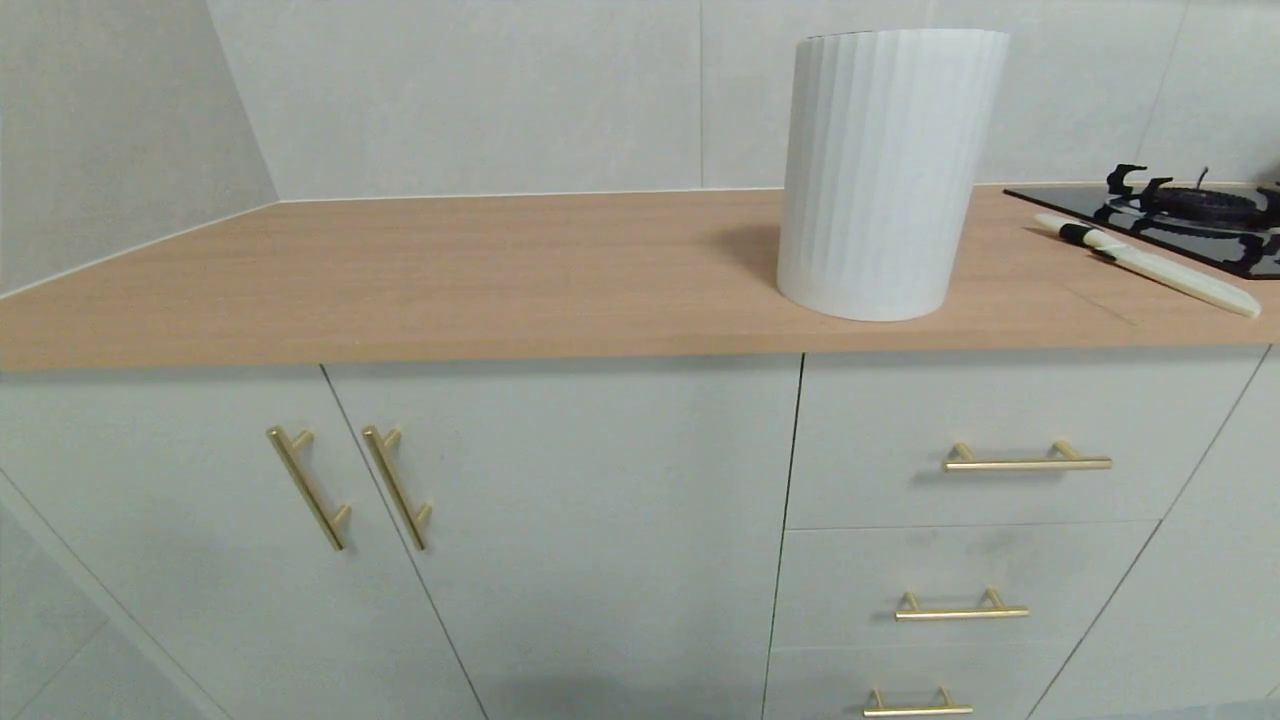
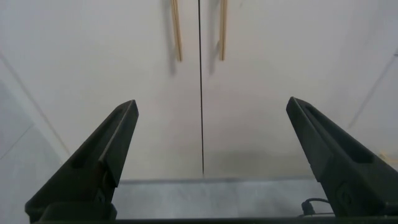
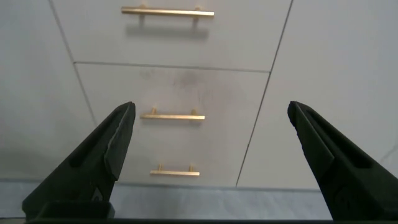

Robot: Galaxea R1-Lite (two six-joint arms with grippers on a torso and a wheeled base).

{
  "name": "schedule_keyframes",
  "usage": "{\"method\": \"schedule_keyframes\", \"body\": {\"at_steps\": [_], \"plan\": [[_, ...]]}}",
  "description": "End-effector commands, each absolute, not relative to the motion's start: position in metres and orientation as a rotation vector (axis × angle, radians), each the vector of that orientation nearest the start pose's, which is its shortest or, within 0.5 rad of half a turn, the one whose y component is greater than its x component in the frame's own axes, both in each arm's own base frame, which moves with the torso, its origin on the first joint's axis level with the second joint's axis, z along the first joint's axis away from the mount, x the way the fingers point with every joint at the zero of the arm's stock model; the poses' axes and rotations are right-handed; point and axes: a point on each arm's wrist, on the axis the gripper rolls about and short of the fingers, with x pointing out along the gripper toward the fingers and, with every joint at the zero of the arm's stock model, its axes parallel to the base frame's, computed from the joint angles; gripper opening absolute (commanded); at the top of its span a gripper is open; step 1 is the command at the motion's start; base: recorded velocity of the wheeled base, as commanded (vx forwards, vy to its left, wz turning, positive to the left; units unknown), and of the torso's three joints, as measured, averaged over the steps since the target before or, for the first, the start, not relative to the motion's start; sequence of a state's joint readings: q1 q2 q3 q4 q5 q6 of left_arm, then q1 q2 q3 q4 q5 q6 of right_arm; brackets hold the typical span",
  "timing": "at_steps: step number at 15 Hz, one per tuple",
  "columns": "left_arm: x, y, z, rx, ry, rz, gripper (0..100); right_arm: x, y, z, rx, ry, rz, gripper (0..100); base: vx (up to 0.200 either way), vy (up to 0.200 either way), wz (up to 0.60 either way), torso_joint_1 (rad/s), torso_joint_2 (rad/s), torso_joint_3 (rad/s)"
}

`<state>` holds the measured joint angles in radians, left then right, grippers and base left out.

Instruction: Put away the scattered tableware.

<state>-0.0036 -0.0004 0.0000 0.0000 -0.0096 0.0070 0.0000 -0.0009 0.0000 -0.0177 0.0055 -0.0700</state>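
White ribbed container [image 1: 885,170] upright on wooden surface [image 1: 450,270]; knife [image 1: 1150,262] beside hob [image 1: 1190,215]. Left end effector [image 2: 210,104] spread wide, facing cabinet doors [image 2: 124,93]; right end effector [image 3: 210,106] likewise, facing drawers [image 3: 174,81].

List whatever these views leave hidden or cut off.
Head view: the inside of the tall white ribbed container is hidden by its own wall.
Head view: the black gas hob is cut off by the picture's right edge.
Wrist views: closed pale cabinet doors and drawers hide whatever is stored inside.
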Motion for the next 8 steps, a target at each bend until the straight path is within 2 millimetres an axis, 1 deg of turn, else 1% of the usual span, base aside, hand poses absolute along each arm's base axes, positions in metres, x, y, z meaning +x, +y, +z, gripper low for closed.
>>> {"method": "schedule_keyframes", "body": {"at_steps": [1,8], "plan": [[-0.0228,-0.0001,0.0755,0.008,0.0,-0.012,100,-0.0227,0.0001,0.0774,-0.071,-0.017,0.006,100,0.2,0.0,0.0,0.002,0.0,0.007],[-0.0228,-0.0002,0.0755,0.009,0.0,-0.014,100,-0.0227,0.0001,0.0774,-0.071,-0.017,0.006,100,0.0,0.0,0.0,0.0,0.0,0.0]]}}
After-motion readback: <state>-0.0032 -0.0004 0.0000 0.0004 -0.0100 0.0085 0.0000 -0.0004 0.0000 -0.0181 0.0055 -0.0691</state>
